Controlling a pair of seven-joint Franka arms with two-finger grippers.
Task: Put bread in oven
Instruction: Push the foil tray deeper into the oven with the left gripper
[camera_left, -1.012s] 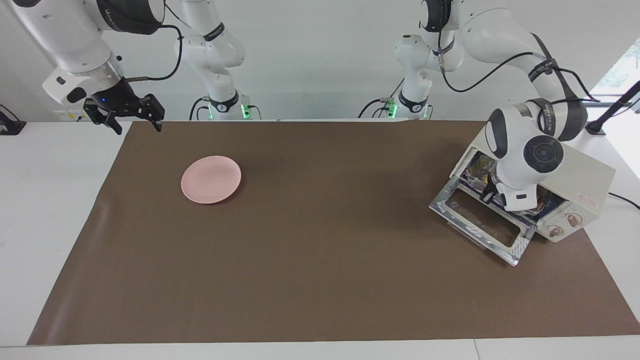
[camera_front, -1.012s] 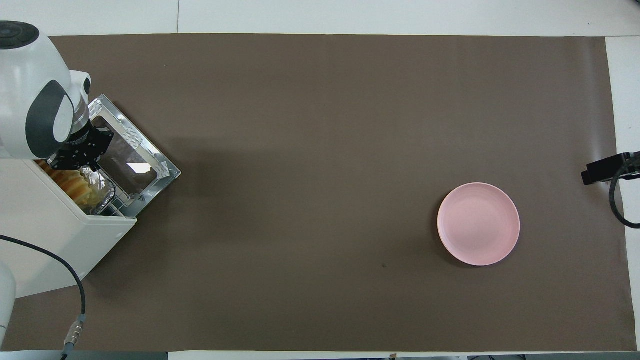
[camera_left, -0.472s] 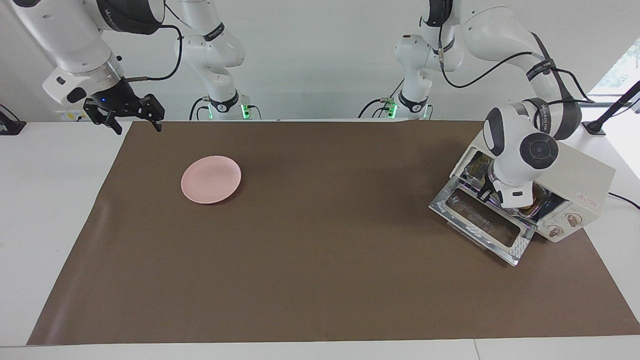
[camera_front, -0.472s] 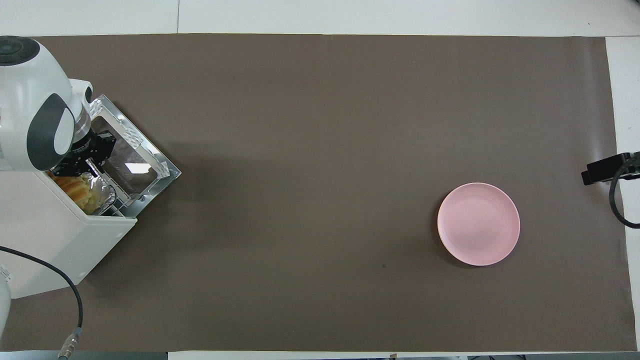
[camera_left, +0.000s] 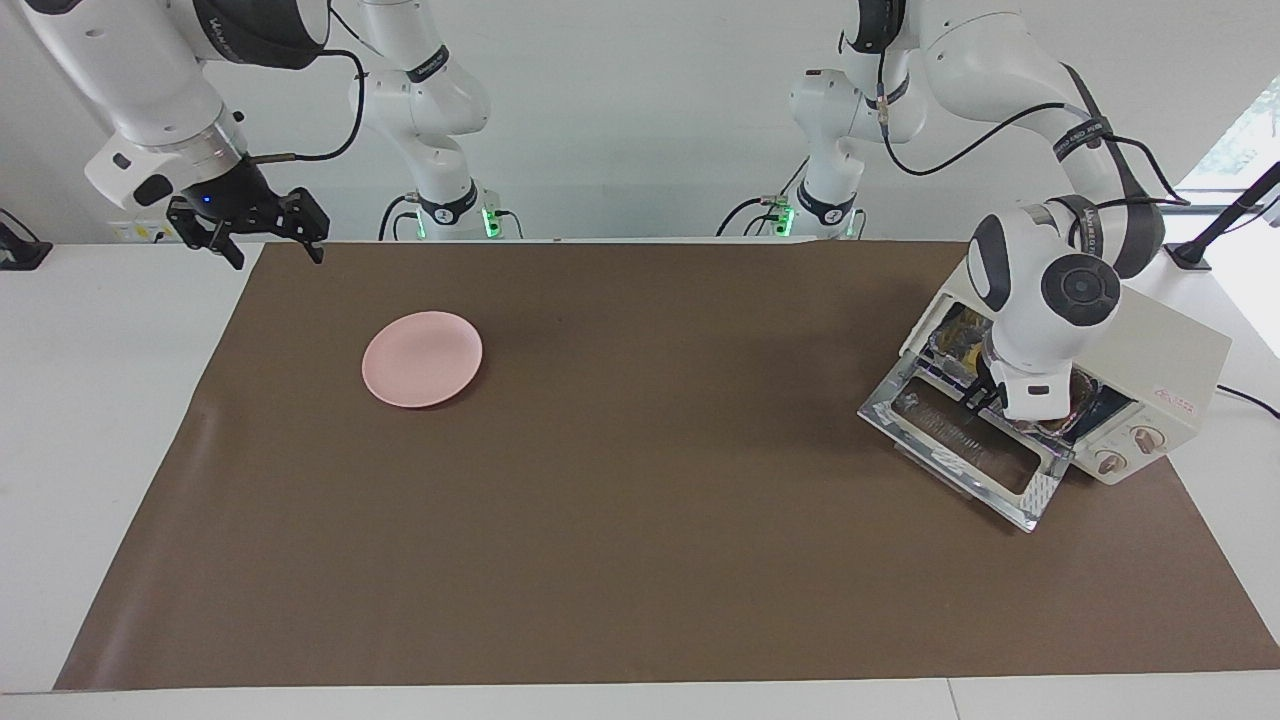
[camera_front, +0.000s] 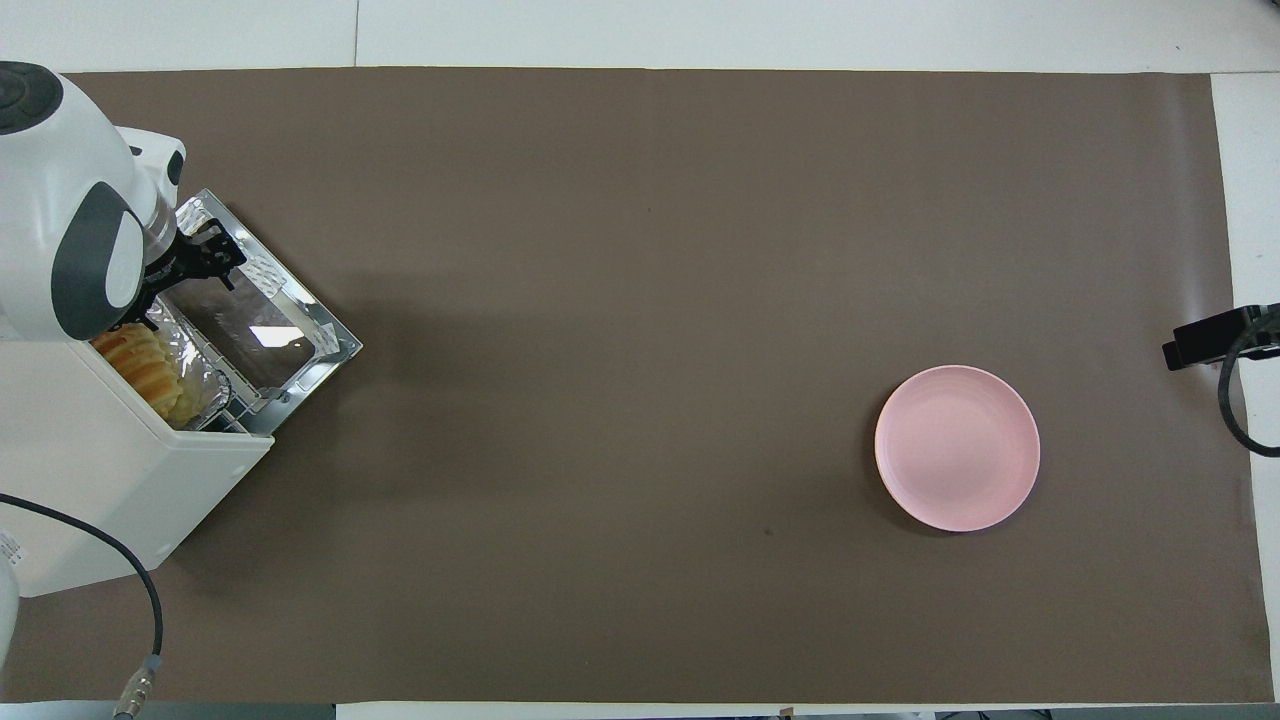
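The bread is seen lying on a foil tray inside the oven, whose glass door is dropped open. The left gripper, over the door's hinge edge, is shown with jaws spread and empty; a snag on tray or door could be caused by careless withdrawal. The right gripper waits, jaws wide, holding nothing.

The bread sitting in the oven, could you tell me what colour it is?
Golden yellow-orange with ridged segments; the bread shows best in the overhead view.

left gripper now off bread
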